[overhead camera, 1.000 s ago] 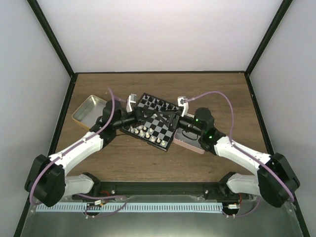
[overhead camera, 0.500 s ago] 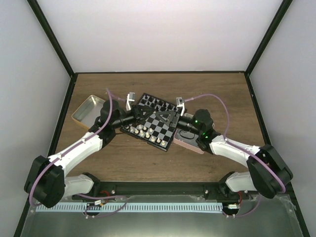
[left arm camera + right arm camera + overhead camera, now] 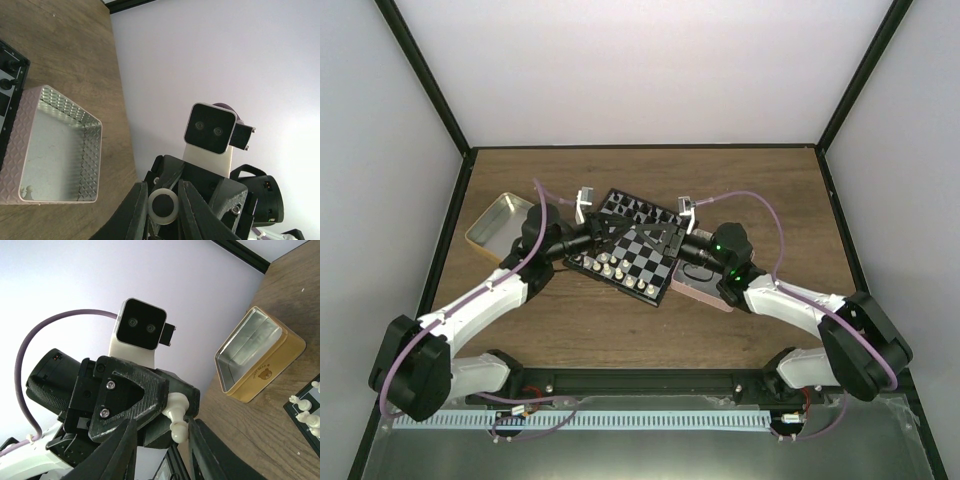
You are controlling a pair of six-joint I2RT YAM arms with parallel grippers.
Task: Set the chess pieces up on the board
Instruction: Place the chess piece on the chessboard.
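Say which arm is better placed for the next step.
Probably right: the right gripper brackets the white piece that the left gripper holds over the board, so it need only close to take it.

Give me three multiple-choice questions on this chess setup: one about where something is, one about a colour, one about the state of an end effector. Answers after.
1. On which side of the chessboard does the yellow-sided tin lie?
A) the left arm's side
B) on top of it
C) the right arm's side

2. What colour is the chess piece held up between the two arms?
A) black
B) cream-white
C) red

3. What is the left end effector doing?
A) open, holding nothing
B) shut on the chess piece
C) resting inside the tin

Answers:
1 A: the top view shows the tin beside the left arm, off the board.
2 B: the right wrist view shows a pale piece.
3 B: in the left wrist view its fingers press on the piece's round base.
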